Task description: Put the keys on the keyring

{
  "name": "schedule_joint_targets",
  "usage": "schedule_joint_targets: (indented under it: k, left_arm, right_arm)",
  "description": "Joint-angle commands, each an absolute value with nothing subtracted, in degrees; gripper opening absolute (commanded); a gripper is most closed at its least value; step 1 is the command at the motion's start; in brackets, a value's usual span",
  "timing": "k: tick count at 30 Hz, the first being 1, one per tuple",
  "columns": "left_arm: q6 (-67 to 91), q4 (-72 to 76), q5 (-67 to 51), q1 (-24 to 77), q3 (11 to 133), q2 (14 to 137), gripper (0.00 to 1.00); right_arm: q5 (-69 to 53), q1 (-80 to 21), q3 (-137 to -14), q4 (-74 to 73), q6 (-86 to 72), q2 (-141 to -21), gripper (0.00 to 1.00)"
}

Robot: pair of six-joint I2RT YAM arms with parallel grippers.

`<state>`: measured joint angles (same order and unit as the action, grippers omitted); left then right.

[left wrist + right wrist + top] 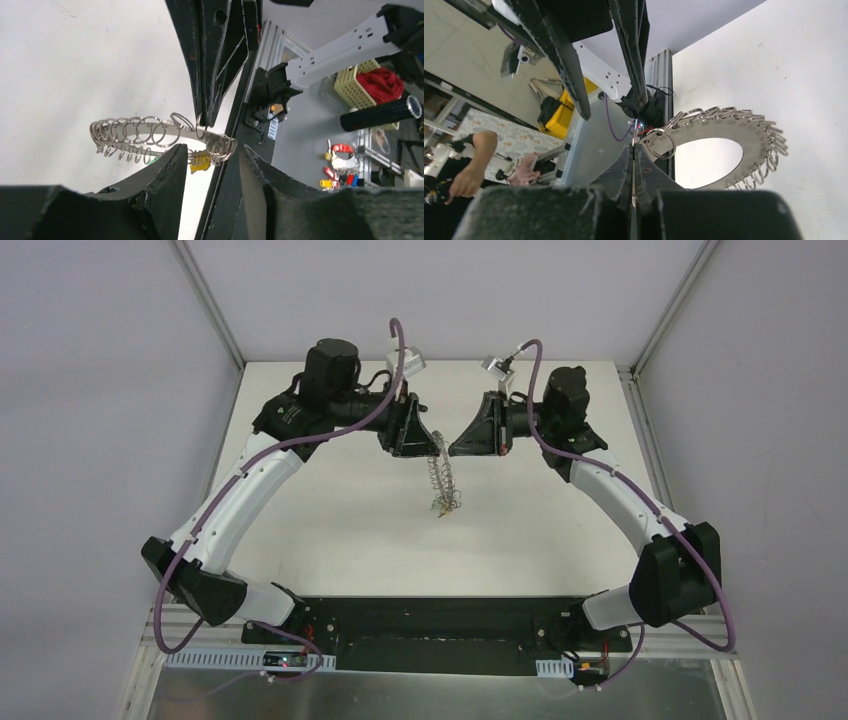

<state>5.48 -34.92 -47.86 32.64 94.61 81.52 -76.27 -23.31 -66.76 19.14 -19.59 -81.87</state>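
From above, the keyring (441, 480) dangles over the table (330, 530) between the left claw (430, 445) and the right claw (458, 447), a stiff metal loop and surely light.

Left wrist: the left claw's jaws stand apart around the loop's end, gripping nothing. A yellow key (200, 164) hangs there, perhaps a green one beside it.

Right wrist: the right claw is pinched tight on one small wire ring. That looks the sensible hold, since thin wire will likely slip.

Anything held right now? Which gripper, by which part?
The right gripper, shut, pinches one small wire ring on the rim of the keyring, which hangs from it. The left gripper is open, gripping nothing.
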Motion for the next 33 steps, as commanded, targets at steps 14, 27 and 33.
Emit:
schedule_joint_targets:
  k: [14, 27, 33]
  left_arm:
    - [24.3, -4.3, -55.9, 29.6, 83.4, 79.7, 0.41]
    - [27.2, -0.2, -57.8, 29.6, 79.5, 79.4, 0.30]
    - [27.1, -0.3, -56.0, 28.8, 79.2, 79.1, 0.36]
  right_arm:
    - [-73.3, -21.6, -62.8, 54.3, -48.3, -83.4, 0.00]
    - [-72.1, -20.7, -62.2, 55.1, -48.8, -84.2, 0.00]
    - [-72.4, -20.2, -61.9, 55.2, -48.4, -83.9, 0.00]
